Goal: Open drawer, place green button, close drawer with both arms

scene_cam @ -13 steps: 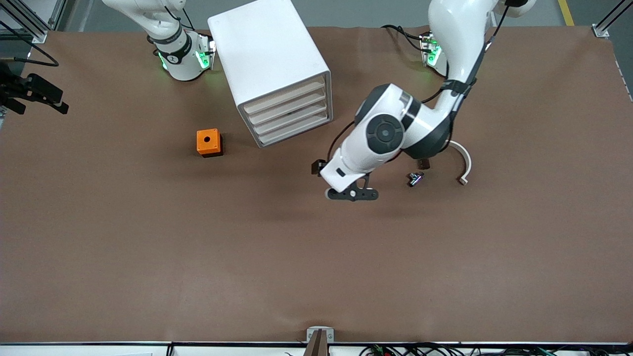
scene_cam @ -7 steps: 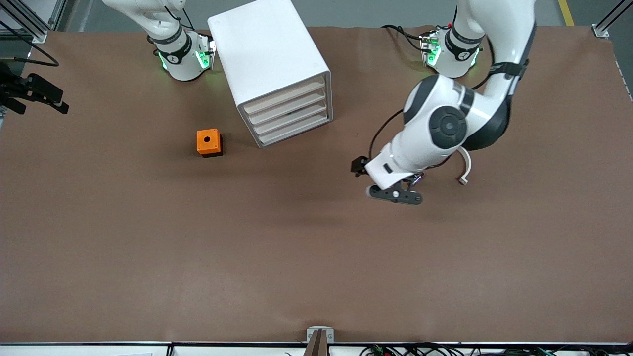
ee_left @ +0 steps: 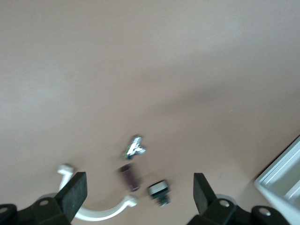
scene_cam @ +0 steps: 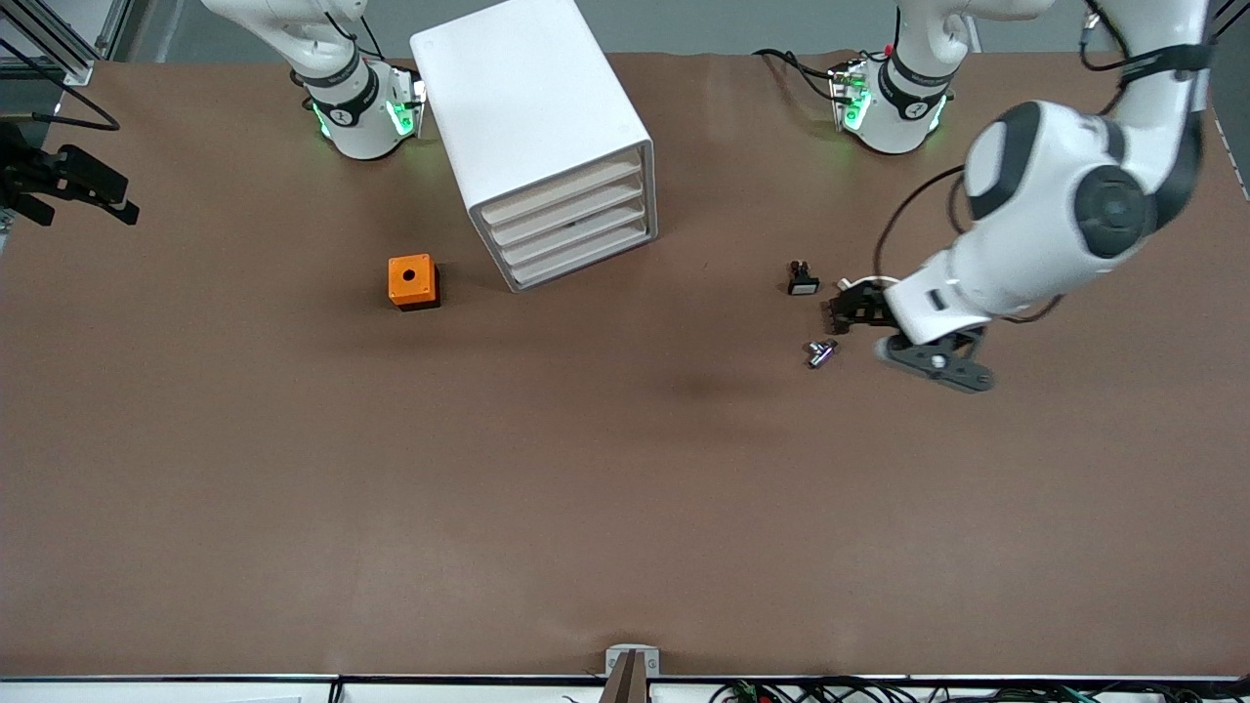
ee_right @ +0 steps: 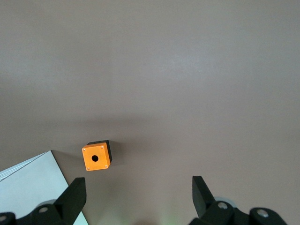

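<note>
The white drawer cabinet (scene_cam: 547,146) stands near the right arm's base with all its drawers shut; its corner shows in the left wrist view (ee_left: 283,180). The button (scene_cam: 820,352) lies on its side on the table, a small shiny piece with a dark bluish body, also seen in the left wrist view (ee_left: 134,146). My left gripper (scene_cam: 933,363) hangs open and empty over the table just beside the button, toward the left arm's end; its jaws stand wide apart (ee_left: 138,197). My right gripper (ee_right: 138,199) is open and empty, waiting high over the table.
A black switch with a white face (scene_cam: 802,279) lies farther from the camera than the button. A dark brown cylinder (ee_left: 129,176) and a white curved piece (ee_left: 93,213) lie by it. An orange box with a hole (scene_cam: 412,281) sits beside the cabinet, also in the right wrist view (ee_right: 96,158).
My left arm has swung from near the front of the cabinet toward the left arm's end, passing over the small parts and uncovering the switch. The right arm has not moved.
</note>
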You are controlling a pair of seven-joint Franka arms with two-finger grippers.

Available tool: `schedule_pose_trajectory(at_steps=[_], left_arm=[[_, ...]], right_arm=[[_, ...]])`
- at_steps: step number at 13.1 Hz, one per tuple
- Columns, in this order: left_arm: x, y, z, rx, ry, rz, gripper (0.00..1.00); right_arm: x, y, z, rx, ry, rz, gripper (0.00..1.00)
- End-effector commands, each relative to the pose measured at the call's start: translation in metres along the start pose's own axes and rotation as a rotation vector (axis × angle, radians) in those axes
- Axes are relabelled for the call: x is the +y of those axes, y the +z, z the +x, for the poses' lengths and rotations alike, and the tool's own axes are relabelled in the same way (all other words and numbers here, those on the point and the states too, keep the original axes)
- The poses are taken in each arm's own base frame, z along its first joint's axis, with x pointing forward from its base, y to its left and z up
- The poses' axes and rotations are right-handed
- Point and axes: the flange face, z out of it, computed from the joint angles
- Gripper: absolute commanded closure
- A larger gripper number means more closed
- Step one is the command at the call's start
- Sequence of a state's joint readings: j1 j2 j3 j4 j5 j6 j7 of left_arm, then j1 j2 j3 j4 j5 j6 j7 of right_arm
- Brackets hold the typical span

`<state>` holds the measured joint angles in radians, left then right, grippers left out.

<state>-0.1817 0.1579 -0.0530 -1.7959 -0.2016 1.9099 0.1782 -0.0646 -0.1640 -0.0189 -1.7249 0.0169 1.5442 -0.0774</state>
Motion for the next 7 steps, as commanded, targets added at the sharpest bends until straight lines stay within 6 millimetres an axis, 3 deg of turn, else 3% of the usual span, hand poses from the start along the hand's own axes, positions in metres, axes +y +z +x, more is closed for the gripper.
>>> schedule_pose_trajectory(at_steps=[1,5,7], left_arm=[[-0.03,-0.031,-0.022,0.023,0.006,0.016,0.0],[-0.075,-0.097,-0.057,0.101,-0.085,0.042,0.0],[-0.093,-0.119,-0.075,0.113,-0.136,0.063,0.0]], right_arm=[[-0.012,-0.002,-0.003,0.008,-0.008,0.008,0.0],[-0.01,-0.002,-0.003,0.008,-0.005,0.008,0.0],[-0.01,-0.002,-0.003,0.006,-0.006,0.008,0.0]])
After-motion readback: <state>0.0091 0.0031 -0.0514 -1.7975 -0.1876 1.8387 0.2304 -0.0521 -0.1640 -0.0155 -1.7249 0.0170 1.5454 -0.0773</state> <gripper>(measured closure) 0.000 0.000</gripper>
